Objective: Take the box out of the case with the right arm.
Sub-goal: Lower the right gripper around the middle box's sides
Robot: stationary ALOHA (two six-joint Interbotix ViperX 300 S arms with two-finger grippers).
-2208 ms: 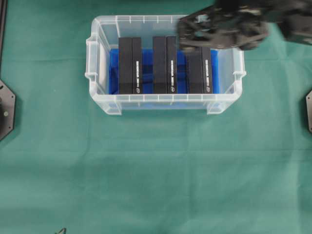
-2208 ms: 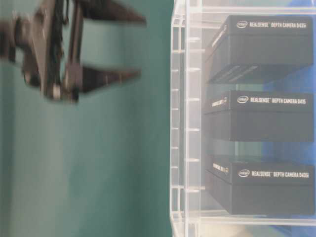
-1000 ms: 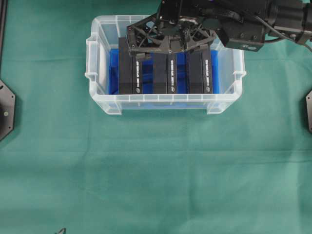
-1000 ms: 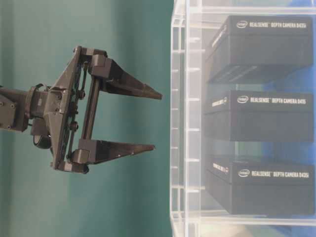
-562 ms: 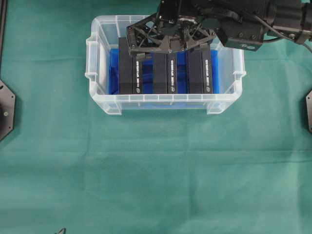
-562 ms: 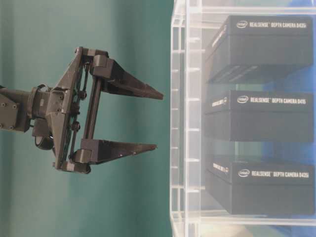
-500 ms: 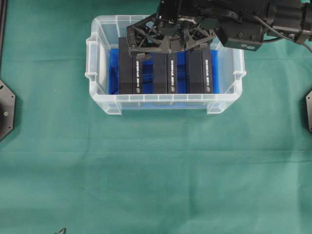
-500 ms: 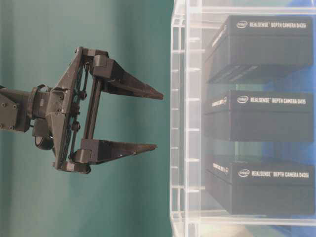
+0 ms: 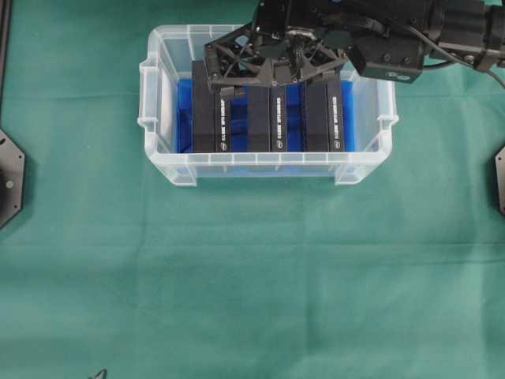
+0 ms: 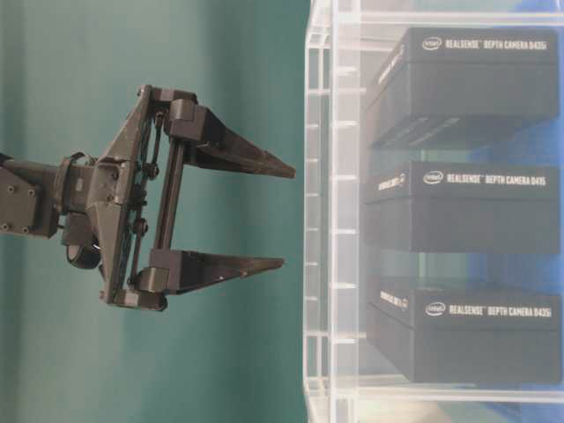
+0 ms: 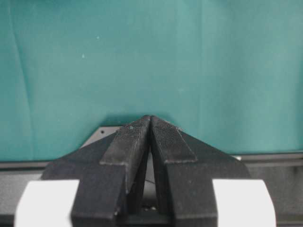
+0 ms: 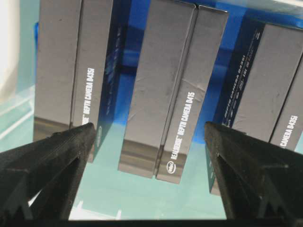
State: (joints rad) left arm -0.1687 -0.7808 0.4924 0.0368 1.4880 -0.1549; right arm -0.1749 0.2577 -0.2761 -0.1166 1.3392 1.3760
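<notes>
Risk I see: my right arm's fingers [image 12: 151, 156], spread wide above the middle RealSense box [image 12: 173, 90] in the case [image 9: 158, 87], may snag neighbouring boxes beside each tip when descending.

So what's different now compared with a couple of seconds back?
The right end effector swung from the case's right rear corner to above the middle box, jaws open, then barely crept closer. Nothing gripped. The three boxes and case haven't shifted.
</notes>
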